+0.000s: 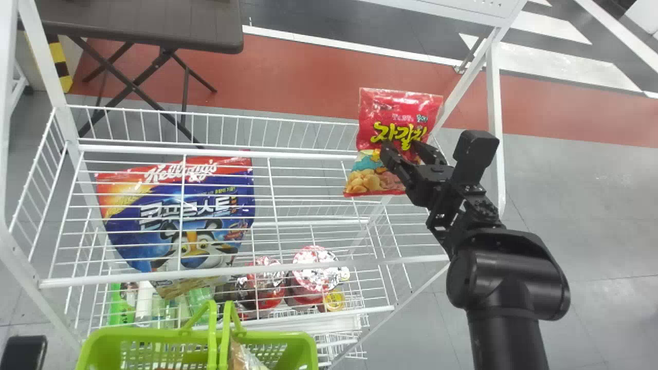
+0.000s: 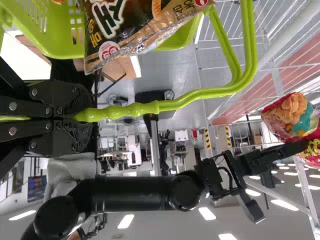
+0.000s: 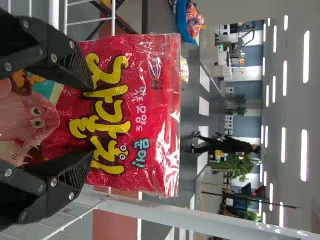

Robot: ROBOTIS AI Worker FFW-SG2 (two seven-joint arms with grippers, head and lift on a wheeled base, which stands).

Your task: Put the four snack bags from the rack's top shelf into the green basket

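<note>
- The red snack bag (image 1: 399, 123), printed with large yellow letters, stood upright, its front toward the robot, at the far right corner of the white wire rack (image 1: 257, 155).
- The right gripper (image 1: 403, 149) was in front of that bag. Its two flat black fingers were spread, with part of the bag's face showing in the gap between the tips. Whether the tips touched the bag could not be told.
- In the right wrist view, the bag's clear-edged top reached past the fingertips, and a pink cartoon figure was printed lower on it.
- The left gripper (image 2: 75, 116) was pressed together around the green handles (image 2: 165, 105) of the basket, pinching them at the grip.
- The green basket (image 1: 149, 335) was at the near side of the rack, toward the left, its handles raised.
- Inside the basket was a brown and gold snack bag (image 2: 135, 30) with a shiny wrapper.
- A big blue, red and yellow cereal bag (image 1: 177, 218), with a cartoon tiger on its front, showed through the wires on the rack's left side.
- Lower in the rack were foil-topped red tubs (image 1: 314, 272) and green bottles (image 1: 198, 300).
- Beyond the rack, at the left, stood a dark folding table (image 1: 139, 25) on crossed legs.
</note>
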